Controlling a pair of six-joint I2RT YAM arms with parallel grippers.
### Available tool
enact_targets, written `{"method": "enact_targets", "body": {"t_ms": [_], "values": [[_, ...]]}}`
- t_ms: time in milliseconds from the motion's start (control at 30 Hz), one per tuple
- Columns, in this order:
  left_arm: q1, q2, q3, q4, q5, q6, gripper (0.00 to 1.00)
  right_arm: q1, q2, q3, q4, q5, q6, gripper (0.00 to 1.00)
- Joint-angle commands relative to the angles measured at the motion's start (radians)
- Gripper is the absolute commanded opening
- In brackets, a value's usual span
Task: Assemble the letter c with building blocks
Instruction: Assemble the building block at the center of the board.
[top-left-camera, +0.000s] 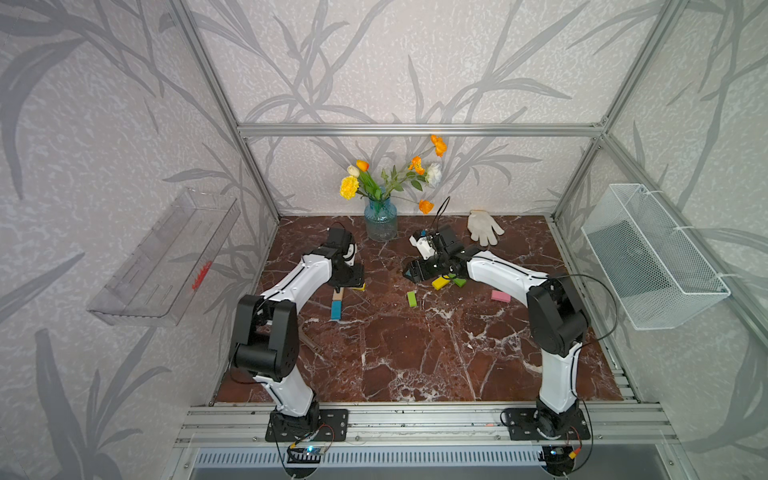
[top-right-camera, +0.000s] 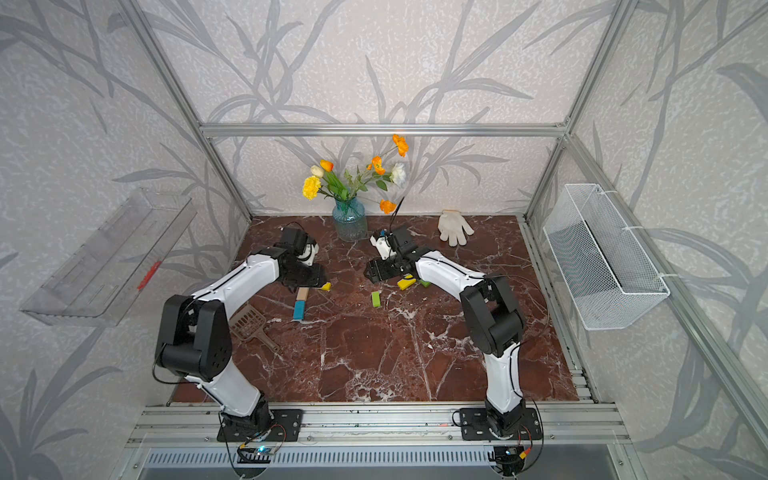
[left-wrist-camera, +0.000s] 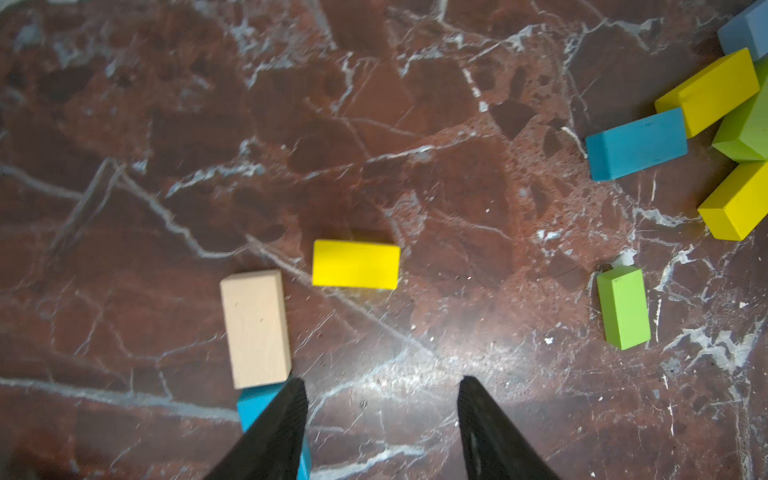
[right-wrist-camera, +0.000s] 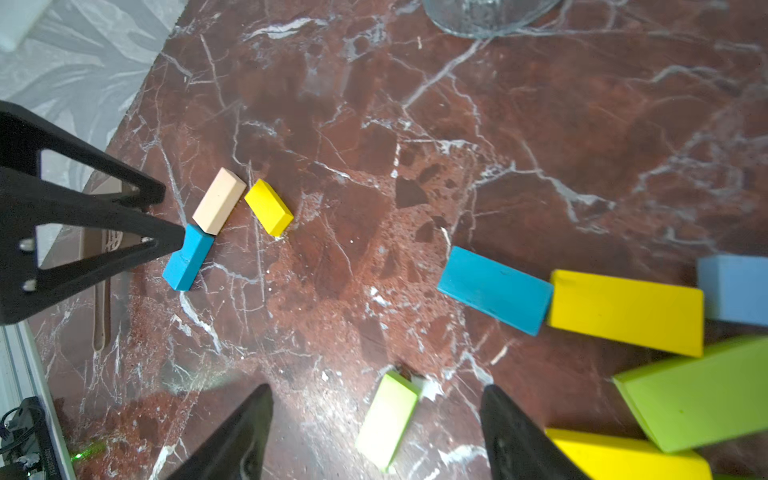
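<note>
Building blocks (top-left-camera: 440, 283) lie in two groups on the brown marbled table (top-left-camera: 415, 353). Nearer the left arm we see what there is of the letter c (right-wrist-camera: 219, 200): a tan block (left-wrist-camera: 255, 328) and a blue block (left-wrist-camera: 253, 409) laid in one line with their ends touching. A yellow block (left-wrist-camera: 355, 264) lies crosswise just beside the tan block's far end, with a narrow gap between them. The left gripper (left-wrist-camera: 382, 386) hangs over this spot with its jaws spread apart and nothing between them. One finger crosses the blue block in the left wrist view, but it does not touch it. A lone green block (left-wrist-camera: 623, 307) lies flat between the two groups. The right gripper (right-wrist-camera: 377, 392) is likewise spread wide and holds nothing. In the right wrist view the green block shows on the table between its fingers, clear of both. Beside that gripper lies the loose heap. There a teal block (right-wrist-camera: 494, 289) is butted against a second yellow block (right-wrist-camera: 627, 309), with a grey-blue block (right-wrist-camera: 733, 289) at that one's other end. A second green block (right-wrist-camera: 698, 395) lies close by, next to a third yellow block (right-wrist-camera: 631, 455). A pink block (top-left-camera: 500, 296) lies apart, beside the right arm. At the back of the table stand a glass vase (top-left-camera: 380, 224) of flowers and, near it, a white glove (top-left-camera: 483, 227). In a top view we also see a brown scoop (top-right-camera: 251, 324) beside the left arm.
</note>
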Motion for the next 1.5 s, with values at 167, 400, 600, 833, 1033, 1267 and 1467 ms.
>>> {"method": "enact_targets", "body": {"t_ms": [167, 400, 600, 833, 1033, 1267, 1467], "values": [[-0.036, 0.148, 0.12, -0.089, -0.117, 0.071, 0.62, -0.03, -0.128, -0.119, -0.07, -0.02, 0.055, 0.86], [-0.037, 0.19, 0.148, -0.112, -0.162, 0.072, 0.65, -0.041, -0.168, -0.179, -0.061, -0.035, 0.066, 0.88], [-0.037, 0.213, 0.145, -0.09, -0.145, 0.074, 0.68, -0.044, -0.155, -0.187, -0.049, -0.055, 0.081, 0.88], [-0.037, 0.251, 0.167, -0.08, -0.125, 0.069, 0.69, -0.044, -0.146, -0.181, -0.053, -0.055, 0.079, 0.88], [-0.037, 0.276, 0.183, -0.067, -0.111, 0.068, 0.66, -0.044, -0.147, -0.178, -0.064, -0.056, 0.066, 0.88], [-0.036, 0.311, 0.205, -0.079, -0.109, 0.063, 0.63, -0.044, -0.156, -0.18, -0.073, -0.054, 0.056, 0.88], [-0.035, 0.317, 0.207, -0.075, -0.112, 0.068, 0.58, -0.046, -0.153, -0.179, -0.075, -0.06, 0.053, 0.87]]}}
